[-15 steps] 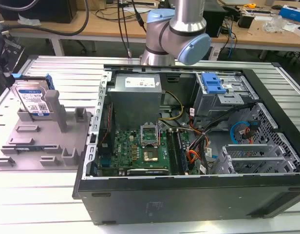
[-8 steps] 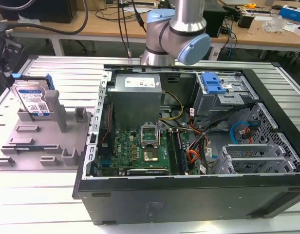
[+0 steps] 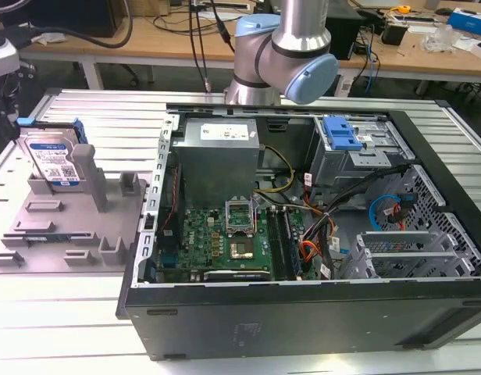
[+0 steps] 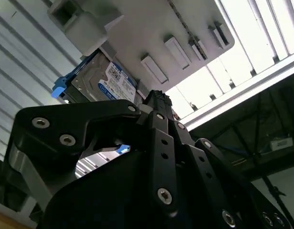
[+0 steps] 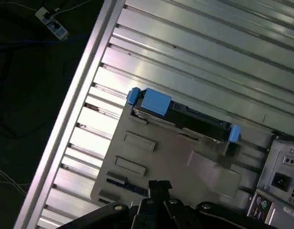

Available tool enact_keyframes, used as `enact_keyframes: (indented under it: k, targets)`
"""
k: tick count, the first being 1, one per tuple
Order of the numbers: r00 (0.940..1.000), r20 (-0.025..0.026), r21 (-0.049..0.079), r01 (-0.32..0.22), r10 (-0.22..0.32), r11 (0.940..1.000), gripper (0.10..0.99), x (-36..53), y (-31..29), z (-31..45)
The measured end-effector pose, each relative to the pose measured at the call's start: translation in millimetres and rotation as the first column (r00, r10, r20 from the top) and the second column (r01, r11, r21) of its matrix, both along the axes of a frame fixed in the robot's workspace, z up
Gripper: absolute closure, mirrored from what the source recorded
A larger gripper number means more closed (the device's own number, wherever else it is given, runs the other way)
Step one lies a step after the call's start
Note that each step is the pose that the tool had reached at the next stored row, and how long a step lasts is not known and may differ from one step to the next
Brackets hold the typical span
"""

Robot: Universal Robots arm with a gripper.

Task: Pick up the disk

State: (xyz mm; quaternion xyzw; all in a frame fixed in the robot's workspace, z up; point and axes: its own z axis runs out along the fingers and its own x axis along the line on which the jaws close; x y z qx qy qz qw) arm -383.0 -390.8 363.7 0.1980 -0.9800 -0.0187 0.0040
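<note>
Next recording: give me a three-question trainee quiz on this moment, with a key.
1. True or false: the disk stands upright in the grey fixture tray.
2. The disk's side rails are: A red, B blue, C green.
3. In the first wrist view, is the hand holding the disk?
Key: 1 true. 2 B. 3 no; the disk sits in the tray, apart from the hand.
</note>
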Motion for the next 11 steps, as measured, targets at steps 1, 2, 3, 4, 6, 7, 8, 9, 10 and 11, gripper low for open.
enact_keyframes:
  k: [1,2,3,4,6,7,8,9,10,11]
  targets:
    - [0.9994,0.0001,0.0,-0.034,0.034,0.9994,0.973,0.0,0.0,0.0]
    - [0.9978,0.0002,0.0,-0.066,0.066,0.9978,0.918,0.0,0.0,0.0]
    - [0.9956,0.0002,0.0,-0.094,0.094,0.9956,0.851,0.0,0.0,0.0]
    - [0.9929,0.0003,0.0,-0.119,0.119,0.9929,0.788,0.0,0.0,0.0]
    - [0.9859,0.0003,0.0,-0.168,0.168,0.9859,0.671,0.0,0.0,0.0]
    - [0.979,0.0005,0.0,-0.204,0.204,0.979,0.549,0.0,0.0,0.0]
    - [0.9642,0.0009,0.0,-0.265,0.265,0.9642,0.482,0.1,0.0,-0.3]
    - [0.9565,0.0009,0.0,-0.292,0.292,0.9565,0.482,0.0,0.0,-0.5]
    - [0.9511,0.0011,0.0,-0.309,0.309,0.9511,0.482,0.0,0.0,-0.6]
    - [0.9422,0.0015,0.0,-0.335,0.335,0.9422,0.482,0.0,0.0,-0.8]
